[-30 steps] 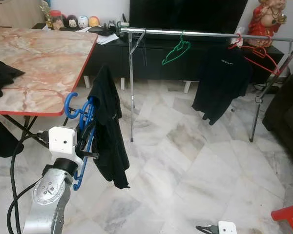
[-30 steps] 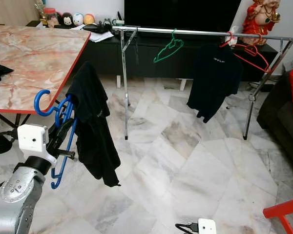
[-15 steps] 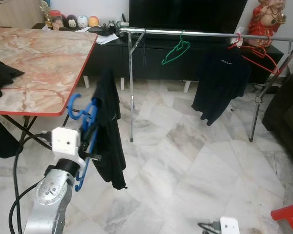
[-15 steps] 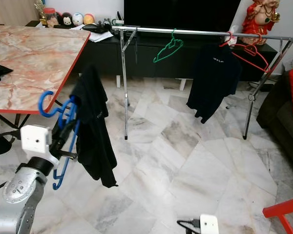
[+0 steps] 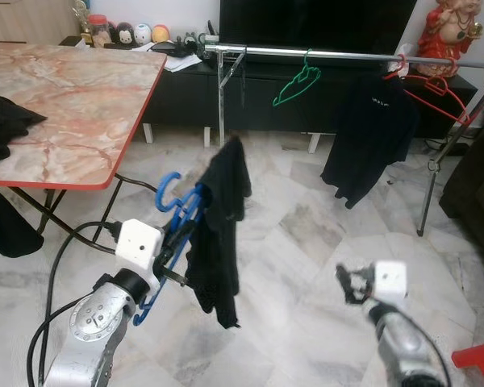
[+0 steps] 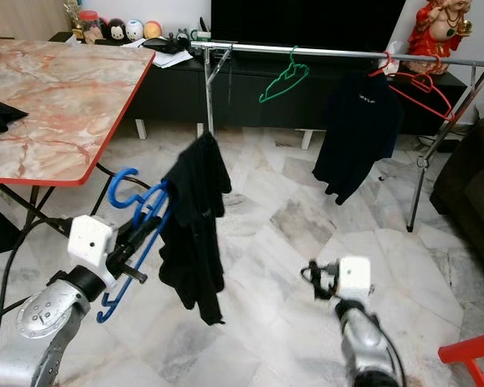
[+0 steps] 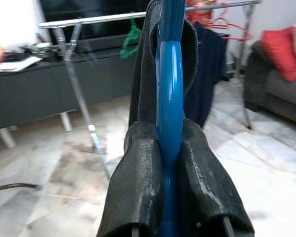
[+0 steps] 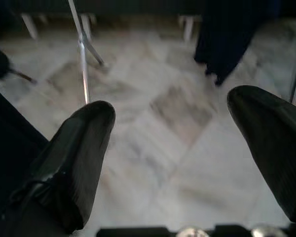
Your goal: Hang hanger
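Note:
My left gripper (image 5: 172,254) is shut on a blue plastic hanger (image 5: 177,211) low in front of me, hook pointing up and left. A black garment (image 5: 220,234) is draped over the hanger and hangs down from it. In the left wrist view the blue hanger (image 7: 169,98) runs between the two fingers (image 7: 138,192) with black cloth on both sides. My right gripper (image 5: 344,283) is raised at lower right, open and holding nothing (image 8: 170,106). The silver clothes rail (image 5: 331,55) stands further ahead.
On the rail hang a green hanger (image 5: 295,84), a black T-shirt (image 5: 369,133) and red hangers (image 5: 426,83). A marble table with a red edge (image 5: 73,97) stands on the left with dark cloth (image 5: 4,121) on it. A dark sofa (image 5: 472,189) is on the right.
My left arm has carried the hanger and garment to the right, away from the table edge. My right arm has risen into view.

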